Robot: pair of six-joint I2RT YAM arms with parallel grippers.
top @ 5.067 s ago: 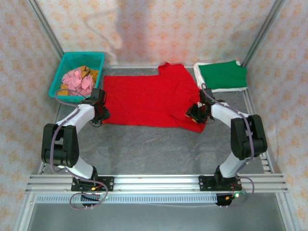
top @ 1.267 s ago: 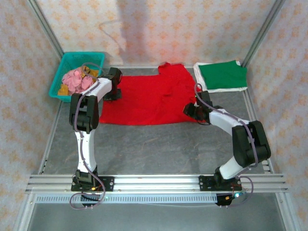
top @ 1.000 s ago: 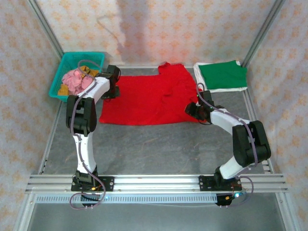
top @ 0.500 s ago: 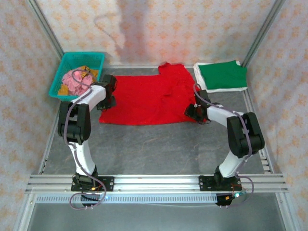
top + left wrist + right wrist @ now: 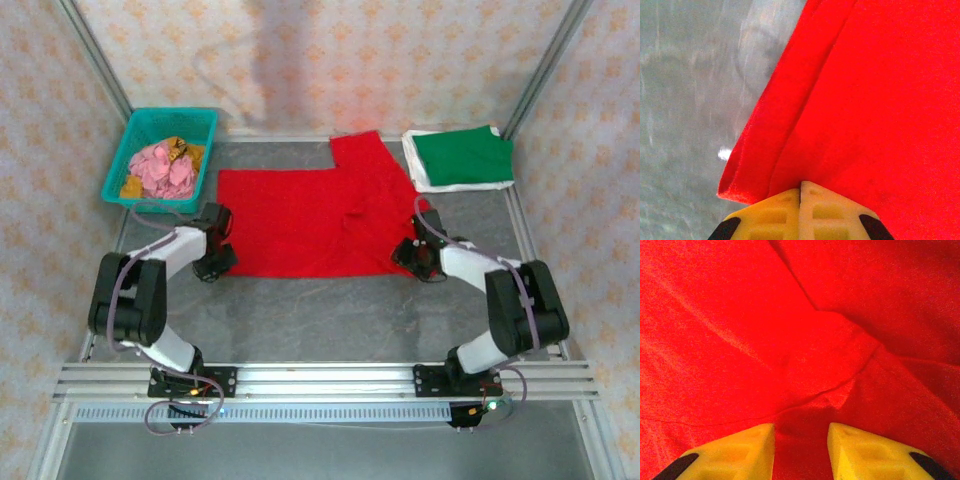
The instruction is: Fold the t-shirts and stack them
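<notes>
The left jaws are shut tight, their yellow fingers (image 5: 775, 215) pressed together on the near left corner of the red shirt (image 5: 300, 215), where the cloth edge lies doubled over and runs up and away across grey counter (image 5: 320, 320). The right jaws stand partly apart, fingers (image 5: 740, 450) low on the shirt's near right edge, with creased red cloth in the gap between them; whether they grip it or merely rest on it cannot be told. From above, both arms reach forward to the shirt's two near corners, left arm on the left, right arm on the right. The red shirt lies flat across the middle of the counter, a wide rectangle with one part sticking out toward the far right. Just beside it, in the far right corner, a green shirt (image 5: 462, 155) sits folded in a neat rectangle on top of a white shirt (image 5: 440, 186), whose edge shows beneath. A teal basket (image 5: 208, 140) of pink and yellow items stands at the far left. Two shirts appear folded and stacked; the red one looks only partly folded, and it has yet to be folded small and placed on the stack.
</notes>
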